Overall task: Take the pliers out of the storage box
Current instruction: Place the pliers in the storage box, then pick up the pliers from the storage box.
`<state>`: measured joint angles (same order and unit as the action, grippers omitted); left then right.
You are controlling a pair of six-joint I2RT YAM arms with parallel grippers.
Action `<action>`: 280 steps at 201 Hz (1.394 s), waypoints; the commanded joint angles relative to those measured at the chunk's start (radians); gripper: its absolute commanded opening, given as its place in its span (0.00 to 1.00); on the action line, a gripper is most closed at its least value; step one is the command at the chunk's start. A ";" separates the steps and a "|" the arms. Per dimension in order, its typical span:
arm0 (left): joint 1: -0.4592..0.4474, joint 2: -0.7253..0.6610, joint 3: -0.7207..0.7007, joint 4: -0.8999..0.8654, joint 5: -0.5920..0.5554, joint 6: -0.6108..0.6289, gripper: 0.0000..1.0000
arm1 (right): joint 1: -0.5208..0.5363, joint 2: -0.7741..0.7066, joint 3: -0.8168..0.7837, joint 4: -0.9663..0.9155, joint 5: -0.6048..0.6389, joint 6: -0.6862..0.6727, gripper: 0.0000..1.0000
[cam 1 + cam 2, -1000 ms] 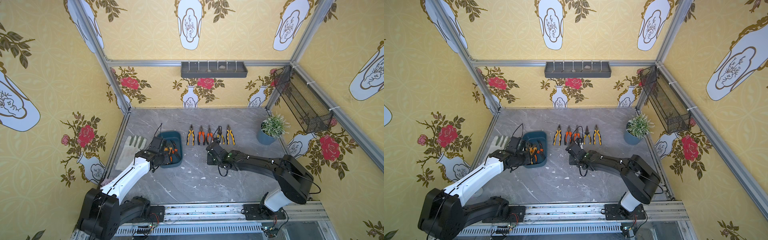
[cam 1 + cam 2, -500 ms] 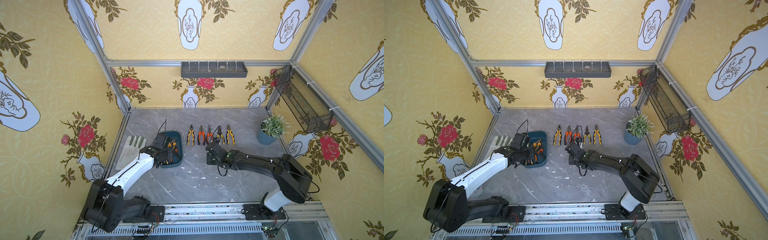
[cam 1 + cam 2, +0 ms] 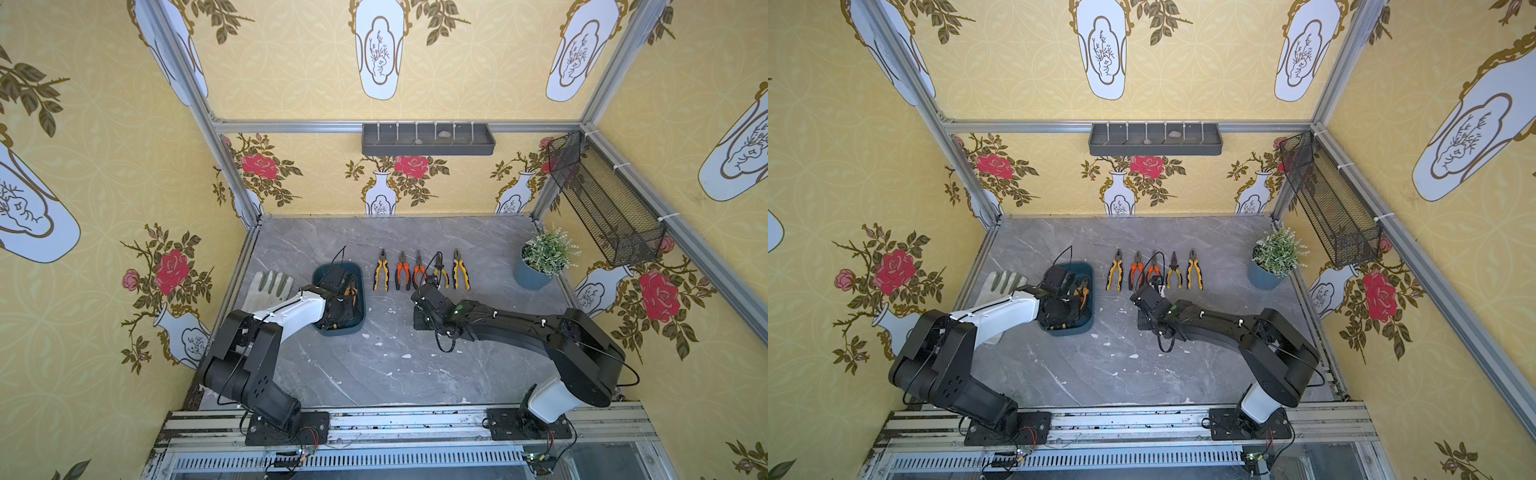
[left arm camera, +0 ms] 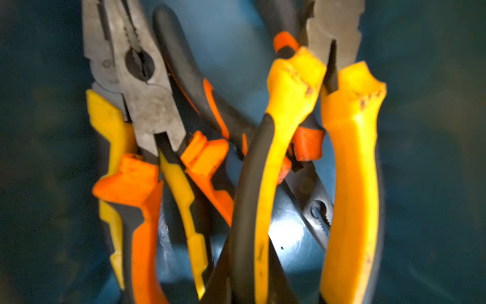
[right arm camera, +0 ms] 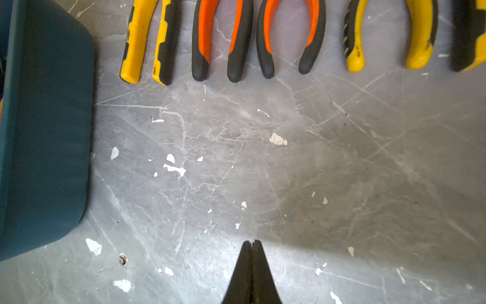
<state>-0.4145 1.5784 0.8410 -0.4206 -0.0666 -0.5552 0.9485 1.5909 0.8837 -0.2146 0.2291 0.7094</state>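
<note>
**Mia:** Where are the pliers?

**Ben:** Some lie in a heap in the storage box (image 4: 434, 131). In the left wrist view they fill the whole picture. They are the heaped pliers (image 4: 286, 126), with yellow and orange handles crossing over each other.

**Mia:** And the left fingers (image 3: 347, 297)?

**Ben:** In both top views they are down inside the box, right over that heap. They are dark and the box is dark. From the top views I cannot tell if they are apart, together, or holding one. The left wrist view shows the fingertips at the bottom edge, either side of a yellow handle, and pliers very close up.

**Mia:** Are there more pliers?

**Ben:** Yes. Five pliers in a row (image 3: 417, 272) lie on the grey table (image 3: 374, 365), just beside the box. Their metal noses point at the back wall and their handles point at the arms.

**Mia:** What about the right fingers (image 5: 249, 250)?

**Ben:** They are pressed together with nothing between them. They point down at the bare table. The handle ends of the row are near them but not touching. The side of the box is off to one side, apart from them too.
</note>
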 commanded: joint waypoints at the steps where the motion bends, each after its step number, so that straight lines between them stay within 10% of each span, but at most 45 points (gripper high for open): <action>1: 0.000 0.020 0.015 -0.062 0.011 -0.004 0.13 | 0.001 -0.002 0.000 -0.005 -0.001 -0.005 0.07; 27: 0.000 0.047 0.035 -0.106 0.009 0.001 0.35 | 0.001 0.000 0.000 -0.007 -0.003 -0.005 0.07; 92: 0.000 -0.017 0.073 -0.148 -0.004 0.006 0.48 | 0.000 0.015 0.011 -0.010 -0.008 -0.008 0.07; 280: 0.001 0.145 0.219 -0.188 -0.046 0.041 0.36 | 0.001 0.027 0.019 -0.013 -0.008 -0.007 0.07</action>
<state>-0.4137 1.7084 1.0554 -0.5873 -0.1005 -0.5156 0.9485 1.6165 0.8997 -0.2157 0.2176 0.7063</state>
